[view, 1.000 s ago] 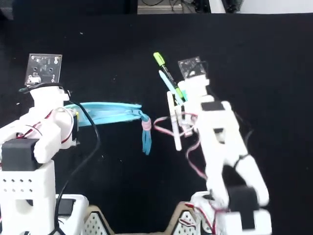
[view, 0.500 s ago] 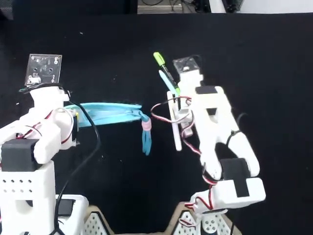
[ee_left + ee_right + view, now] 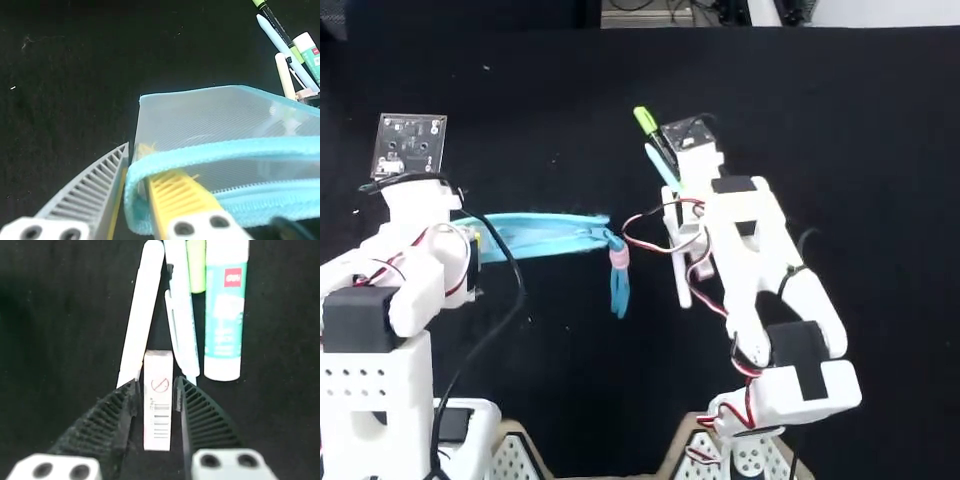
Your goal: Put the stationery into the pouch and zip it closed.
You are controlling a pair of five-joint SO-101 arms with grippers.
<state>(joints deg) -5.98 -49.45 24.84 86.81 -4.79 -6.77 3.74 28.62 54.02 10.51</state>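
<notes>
White eraser (image 3: 158, 410) lies lengthwise between the parted fingers of the right gripper (image 3: 156, 390), upper-centre overhead; left gripper (image 3: 134, 152) pinches the pouch (image 3: 225, 125).

Small white rectangular block (image 3: 158, 400): red crossed-circle sign above a barcode. White-and-teal glue stick (image 3: 225, 325): red logo patch, smaller print unreadable.

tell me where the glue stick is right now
In the right wrist view the glue stick lies on the black table ahead of the right claw, ending the stationery row beside the light blue pen.
</notes>
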